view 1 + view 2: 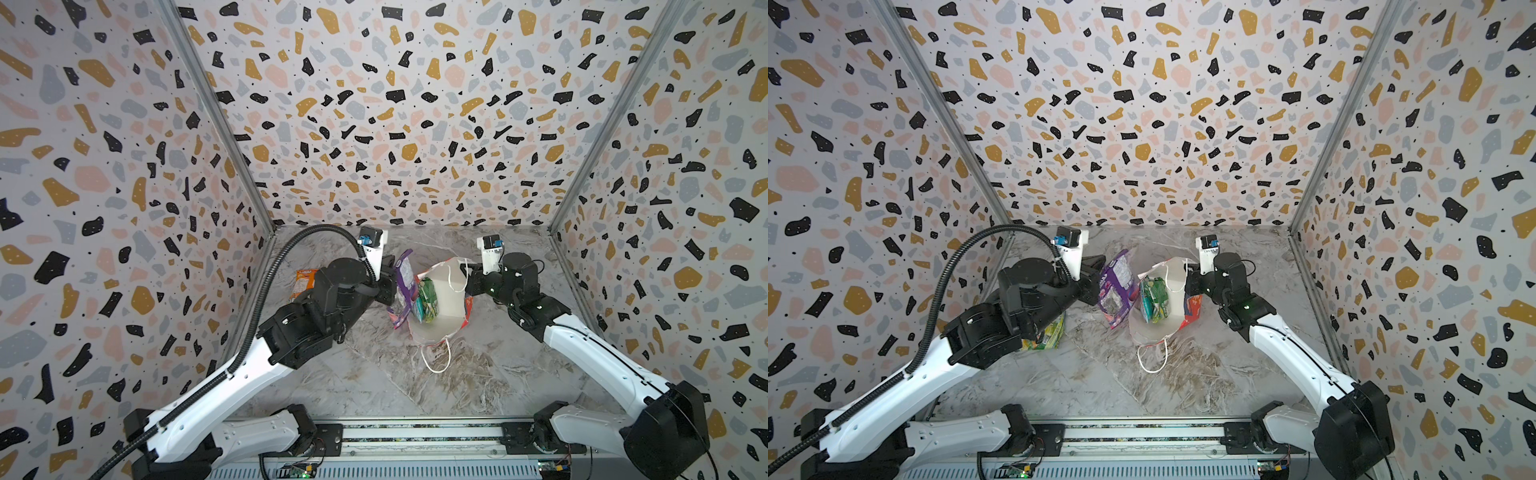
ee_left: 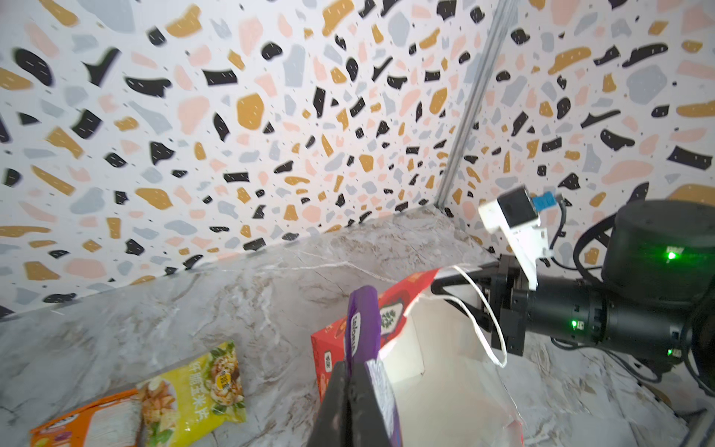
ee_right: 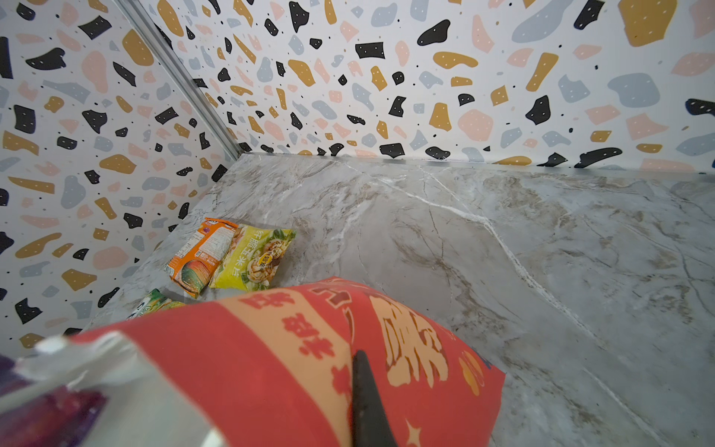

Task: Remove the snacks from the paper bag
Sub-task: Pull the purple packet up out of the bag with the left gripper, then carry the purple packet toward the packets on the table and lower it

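three snacks lie flat on the table near its left edge: an orange packet, a yellow packet touching its side, and a green-yellow packet just nearer the front edge, partly hidden under the left arm in a top view.

the paper bag stands toward the far edge, about midway between the left and right edges. its mouth faces up and open, showing the white inside. a green packet and a teal packet stand on edge together against the bag's left inner wall.

the left gripper has its jaws pressed together on the upper part of a purple packet. the packet is held upright and clear of the table, just beside the bag's left wall on the outside; whether it touches the bag cannot be told.

the right gripper is clamped on the bag's right wall at the rim. in the right wrist view one dark finger lies against the red outer face with its gold characters.
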`<action>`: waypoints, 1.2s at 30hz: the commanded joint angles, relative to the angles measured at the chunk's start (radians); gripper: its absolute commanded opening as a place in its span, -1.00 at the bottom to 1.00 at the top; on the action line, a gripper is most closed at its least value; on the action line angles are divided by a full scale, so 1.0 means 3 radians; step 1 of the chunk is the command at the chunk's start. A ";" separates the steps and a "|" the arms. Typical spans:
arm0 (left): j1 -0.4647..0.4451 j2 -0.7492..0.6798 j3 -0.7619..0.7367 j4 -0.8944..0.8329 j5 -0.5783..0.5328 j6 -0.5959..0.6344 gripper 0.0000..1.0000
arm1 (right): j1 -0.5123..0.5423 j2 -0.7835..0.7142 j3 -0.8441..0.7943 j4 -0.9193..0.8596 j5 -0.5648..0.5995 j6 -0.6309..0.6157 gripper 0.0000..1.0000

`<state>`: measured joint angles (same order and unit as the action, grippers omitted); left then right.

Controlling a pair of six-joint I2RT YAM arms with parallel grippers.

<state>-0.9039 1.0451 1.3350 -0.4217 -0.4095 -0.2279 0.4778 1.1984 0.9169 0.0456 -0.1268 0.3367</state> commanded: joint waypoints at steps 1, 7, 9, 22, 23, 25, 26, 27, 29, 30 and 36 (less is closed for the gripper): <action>0.0035 -0.0134 0.0160 -0.0070 -0.0342 0.0125 -1.00 | -0.0018 -0.0140 0.0041 0.0263 -0.0012 0.0062 -1.00; 0.0047 -0.0307 -0.0182 -0.0051 -0.0777 0.0146 -1.00 | -0.0018 -0.0129 0.0047 0.0265 -0.0032 0.0059 -1.00; 0.0065 -0.0381 -0.0458 0.0040 -0.0930 0.0140 -1.00 | -0.0018 -0.0126 0.0039 0.0271 -0.0037 0.0066 -1.00; 0.0426 -0.0575 -0.1990 0.0781 -0.1176 -0.0114 -1.00 | -0.0018 -0.0111 0.0032 0.0268 -0.0053 0.0059 -1.00; 0.0431 -0.0582 -0.2066 0.0833 -0.1172 -0.0128 -1.00 | -0.0018 -0.0111 0.0027 0.0270 -0.0052 0.0059 -1.00; 0.0436 -0.0581 -0.2213 0.0915 -0.1178 -0.0153 -1.00 | -0.0018 -0.0107 0.0012 0.0283 -0.0048 0.0059 -1.00; 0.0442 -0.0576 -0.2274 0.0951 -0.1155 -0.0137 -1.00 | -0.0018 -0.0099 0.0012 0.0283 -0.0045 0.0062 -1.00; 0.0447 -0.0562 -0.2313 0.0951 -0.1156 -0.0120 -1.00 | -0.0019 -0.0094 0.0012 0.0285 -0.0050 0.0060 -1.00; 0.0461 -0.0539 -0.2397 0.0988 -0.1121 -0.0010 -1.00 | -0.0018 -0.0091 0.0013 0.0286 -0.0053 0.0065 -1.00; 0.0476 -0.0526 -0.2448 0.1027 -0.1112 0.0052 -1.00 | -0.0018 -0.0091 0.0009 0.0293 -0.0053 0.0065 -1.00; 0.0490 -0.0408 -0.2596 0.1244 -0.0994 0.0368 -1.00 | -0.0018 -0.0070 0.0007 0.0303 -0.0075 0.0070 -1.00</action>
<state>-0.7620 0.9146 0.5579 -0.1642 -0.7113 -0.1761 0.4759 1.1984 0.9092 0.0612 -0.1352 0.3428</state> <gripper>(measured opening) 0.047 0.047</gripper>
